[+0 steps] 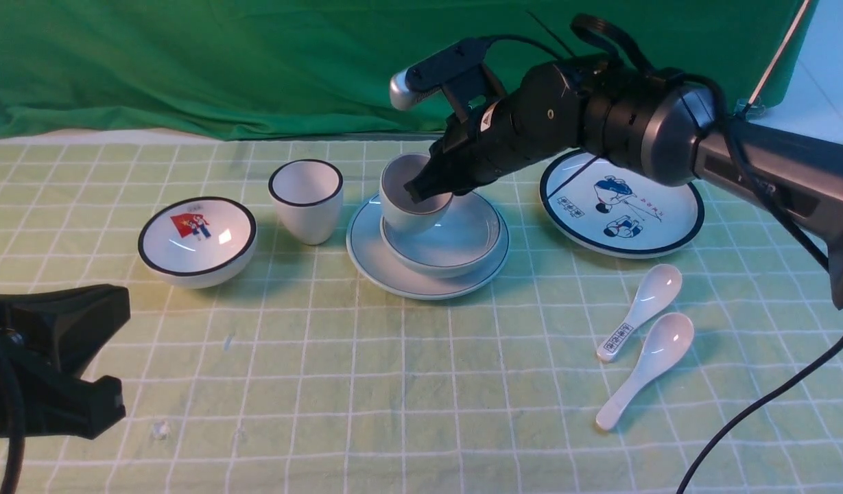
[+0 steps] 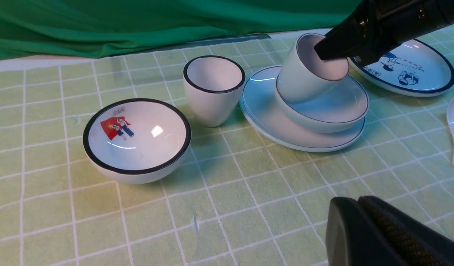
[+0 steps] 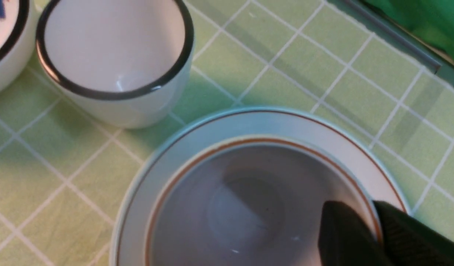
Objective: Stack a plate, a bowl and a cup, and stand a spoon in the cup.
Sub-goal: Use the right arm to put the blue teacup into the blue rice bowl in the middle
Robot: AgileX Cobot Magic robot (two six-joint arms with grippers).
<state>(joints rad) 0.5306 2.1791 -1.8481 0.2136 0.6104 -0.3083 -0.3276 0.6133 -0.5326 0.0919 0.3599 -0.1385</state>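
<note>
Green checked cloth (image 1: 394, 384) is spread over the table, with a darker green backdrop (image 1: 188, 62) hung behind it. So, the pale bluish plate (image 1: 366, 248) is set about mid-table and the matching bowl (image 1: 472, 234) is nested on it. The thin-rimmed cup (image 1: 400, 209) is found inside the bowl, toward the bowl's left side, tipped so its mouth is angled up at the right arm (image 1: 634, 123). The cup's wall is pinched at the rim by the right gripper (image 1: 420, 192). Its jaws are drawn nearly together, one finger (image 3: 345, 236) tucked inside the cup and the other outside, best seen from the right wrist. Whether the cup's base is actually resting on the bowl can't be told tbh. The left gripper (image 2: 359, 202) is held high at the near left corner, fingers pressed together with nothing between them. The plain white spoon (image 1: 644, 370) is laid flat on the cloth at the near right, well apart from the stack, with the character-printed spoon (image 1: 637, 315) just beside it, a bit farther back. Also seen on the cloth: a black-rimmed cup (image 1: 306, 199) just left of the plate, a black-rimmed bowl (image 1: 197, 240) with a red picture farther left, and a cartoon plate (image 1: 620, 206) at the right, partly hidden by the arm.
</note>
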